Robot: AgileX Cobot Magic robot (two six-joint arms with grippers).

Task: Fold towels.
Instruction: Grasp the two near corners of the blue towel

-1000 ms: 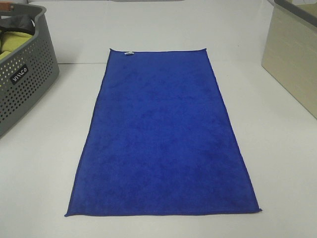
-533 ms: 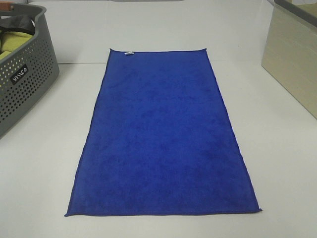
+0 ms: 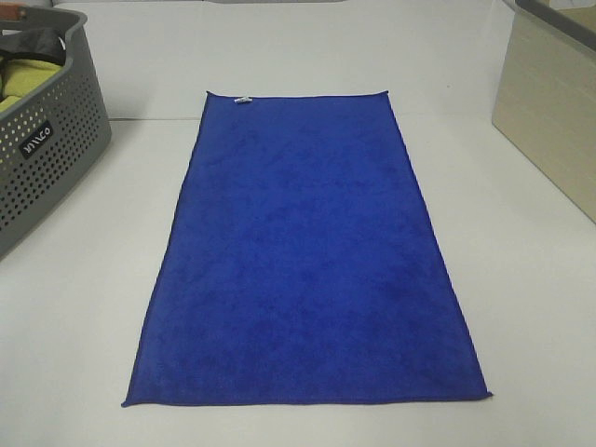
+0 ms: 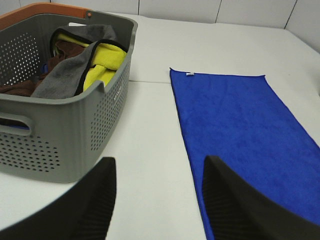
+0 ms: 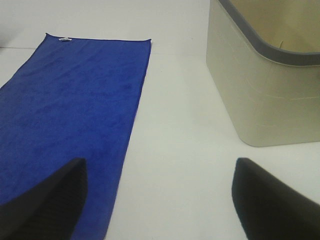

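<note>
Your left fingers (image 4: 235, 205) stand spread apart and grip nothing; between them you see only bare worktop (image 4: 155, 150). One of the pair overlaps a long edge of the blue towel (image 4: 240, 115) in the left wrist view; it does not touch the cloth. Your right fingers (image 5: 45, 210) stand spread wider and likewise hold nothing, with bare worktop and the towel's opposite long edge showing between them. Neither pair appears in the exterior high view.

The towel lies flat and fully unfolded in the middle of the worktop, in a single layer. Its long edges run away from the robot and its short edges lie near and far. The pile looks smooth, and the hem corners stick out slightly. A small white tag (image 3: 243, 100) sits on the far short edge, close to the left corner. The far end of the towel crosses a seam (image 3: 466, 116) in the worktop.

To the left, apart from the towel, stands a grey perforated basket (image 3: 47, 168) with an orange band (image 4: 30, 10) along its far rim. It holds a heap of cloths: a yellow-green cloth (image 4: 107, 57), a grey cloth (image 4: 65, 77) and a brown cloth (image 4: 67, 50).

To the right, also apart from the towel, stands a beige bin (image 3: 549, 112) with a grey rim. Its inside is not visible
</note>
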